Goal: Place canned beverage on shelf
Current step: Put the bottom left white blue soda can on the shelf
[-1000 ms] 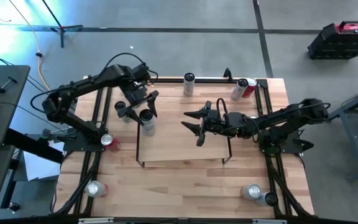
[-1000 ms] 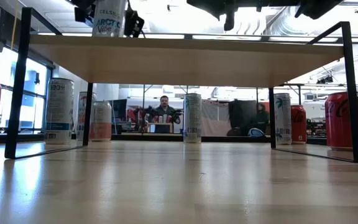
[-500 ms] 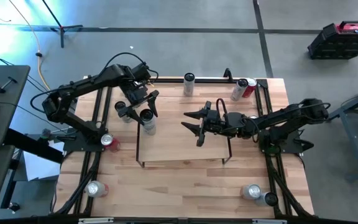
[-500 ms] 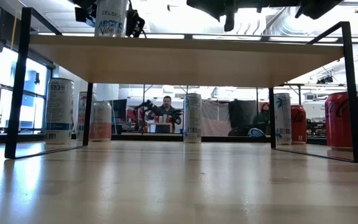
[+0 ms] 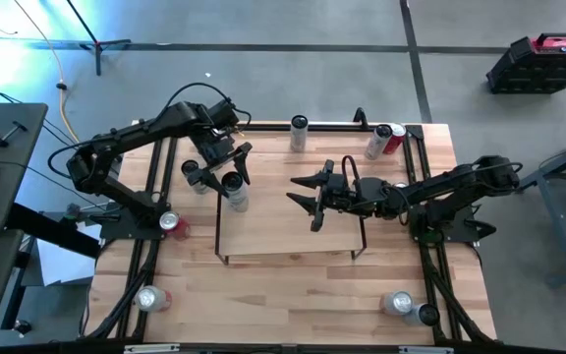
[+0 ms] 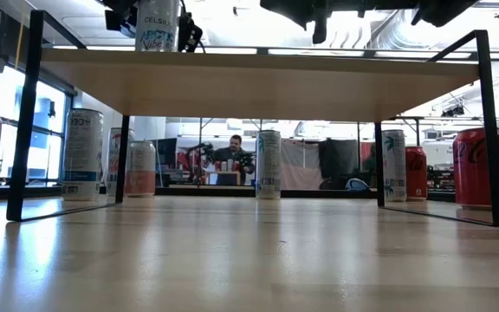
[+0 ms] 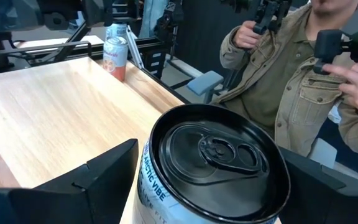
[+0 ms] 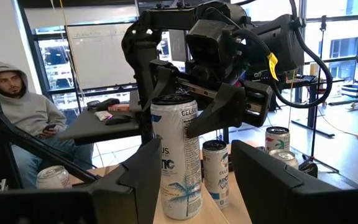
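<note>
— As the left gripper stood open around it, one dark finger on either side with a gap at each, where was the can?

— Upright on the shelf, at the left far corner, close to the edge. Nothing gripped it; it rested on its own base.

— What could have gone wrong from there?

— In my judgement, the withdrawal. A finger clipping the rim or wall on the way out could have rocked the can, and with so little board beside it a tip might have carried it off the shelf to the table.

— Why so easily?

— It was a tall, slim cylinder: glossy white printed metal under a black lid with a pull tab. The board was smooth, pale wood on thin black wire frames, which would likely offer little hold against sliding.

— And the right gripper?

— Open and empty, over the middle of the shelf, well apart from the can.

— Beyond that?

— More cans stood on the planked table, among them a red can by the far rail and a pink can at an edge. Past the table a person in a tan jacket held dark handles.
</note>
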